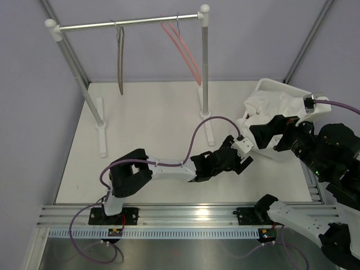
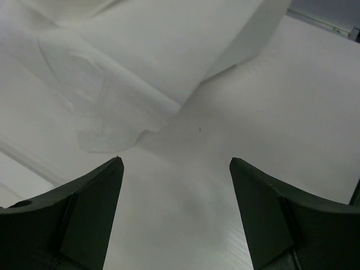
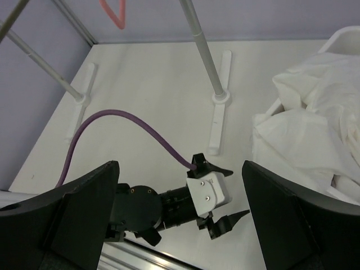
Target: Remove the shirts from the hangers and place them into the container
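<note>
White shirt (image 1: pixel 269 104) lies bunched in the container (image 1: pixel 277 84), which sits at the far right of the table (image 1: pixel 152 129). Part of the cloth spills over the container's left rim, and in the left wrist view a thin, crinkled fold of it reaches the tabletop beside the container's wall. No plaid shirt can be made out in any view.

The tabletop is plain matte white. A ribbed aluminium rail (image 1: pixel 180 216) runs along its near edge and carries both arm bases. Pale lavender-grey walls close the space on the left and far sides.

At the far left stands a rack. Its silver rail (image 1: pixel 129 23) with white knobs rests on two poles, and their white feet sit flat on the table. A grey-brown hanger (image 1: pixel 120 62) and a pink hanger (image 1: pixel 183 48) hang from it bare, well apart.

The left gripper (image 1: pixel 243 153) reaches across to the right, low over the table just beside the container. Its jaws are spread with nothing between them. A purple cable (image 1: pixel 205 126) arcs above that arm. The right gripper (image 3: pixel 180 166) hangs above the container's near left side, jaws wide apart and empty.
</note>
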Available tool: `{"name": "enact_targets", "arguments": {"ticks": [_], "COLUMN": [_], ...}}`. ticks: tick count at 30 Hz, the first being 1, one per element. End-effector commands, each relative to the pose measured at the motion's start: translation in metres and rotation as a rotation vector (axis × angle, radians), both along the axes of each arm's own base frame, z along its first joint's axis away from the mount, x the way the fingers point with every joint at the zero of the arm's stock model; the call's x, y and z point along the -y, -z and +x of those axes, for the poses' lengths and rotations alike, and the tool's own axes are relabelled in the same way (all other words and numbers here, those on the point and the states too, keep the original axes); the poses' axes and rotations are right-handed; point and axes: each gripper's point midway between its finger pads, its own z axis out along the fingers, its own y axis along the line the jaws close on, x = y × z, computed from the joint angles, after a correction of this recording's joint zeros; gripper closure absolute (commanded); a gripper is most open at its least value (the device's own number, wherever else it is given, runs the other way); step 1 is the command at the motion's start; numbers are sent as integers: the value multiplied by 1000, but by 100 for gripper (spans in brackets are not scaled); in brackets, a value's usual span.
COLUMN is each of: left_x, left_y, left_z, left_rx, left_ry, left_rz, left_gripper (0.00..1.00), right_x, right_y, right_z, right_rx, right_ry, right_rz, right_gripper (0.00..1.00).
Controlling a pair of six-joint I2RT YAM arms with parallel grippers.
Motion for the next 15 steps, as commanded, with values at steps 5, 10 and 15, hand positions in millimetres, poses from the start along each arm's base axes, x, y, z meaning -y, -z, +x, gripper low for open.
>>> {"name": "enact_targets", "arguments": {"ticks": [5, 10, 15], "left_x": [39, 45, 22], "left_y": [-49, -30, -23], "left_z": [54, 81, 94], "left_rx": [115, 87, 53], "left_ry": [-128, -166, -239], "left_rz": [-83, -40, -14], "left_gripper": [16, 22, 36], "right_x": [13, 18, 21], "right_y": [-12, -21, -25], "right_z": [-29, -41, -44], "right_rx": [43, 71, 84], "right_ry": [-35, -52, -53], "right_rz": [79, 110, 113], "right_gripper": [0, 0, 1]}}
